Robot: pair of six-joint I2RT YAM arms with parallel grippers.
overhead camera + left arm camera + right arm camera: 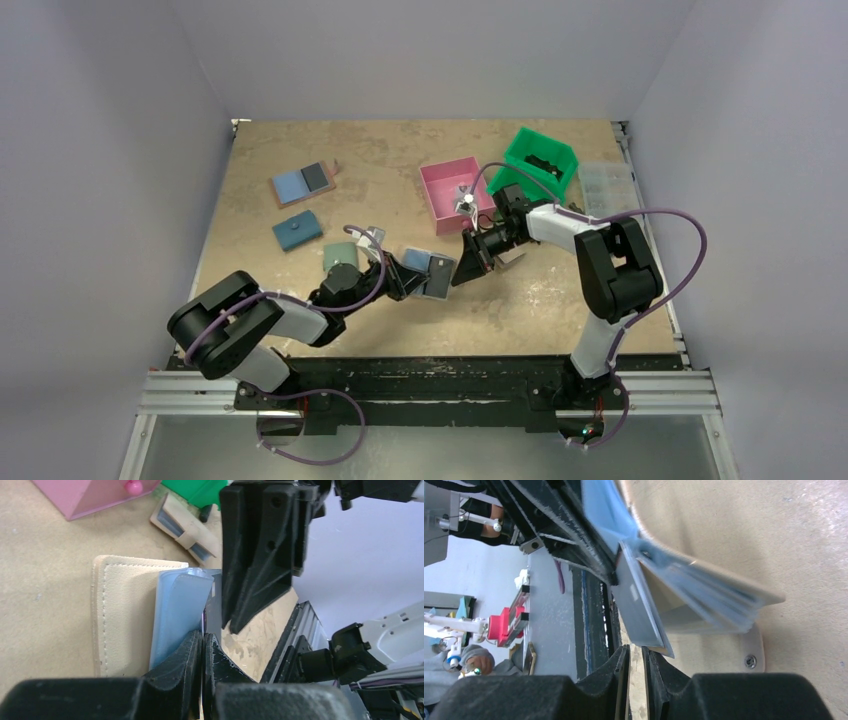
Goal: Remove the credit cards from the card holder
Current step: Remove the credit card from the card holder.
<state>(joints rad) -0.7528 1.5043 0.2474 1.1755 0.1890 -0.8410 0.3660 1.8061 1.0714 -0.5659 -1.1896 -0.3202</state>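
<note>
The left gripper (202, 639) was fully closed, its two black fingers pinching the free edge of the pale blue inner panel of the card holder (120, 612). The holder was held open near the middle of the table (400, 160). From the left wrist, its beige stitched outer face showed to the left of the blue panel, and a dark grey layer lay just behind the blue.

The right gripper (636, 652) faced it from the other side, tips pointing toward the left fingers. Its jaws stood close together with only a narrow slit between them. The lower edge of a thin grey sheet sticking out of the holder sat right at those tips. I could not tell whether the sheet was pinched or only touching, nor whether it was a card or the holder's own grey panel. No gold-yellow card was visible.

Beyond the two grippers, a tan folded wallet (186, 527) lay on the table just past the holder. A pink bin (432, 200) stood behind it, with a green bin (520, 145) to its right. A clear compartment box (607, 185) sat by the right edge. Well apart on the left lay a second holder (303, 182), open with blue and black panels, and nearer the arms a dark teal flat case (297, 231)
</note>
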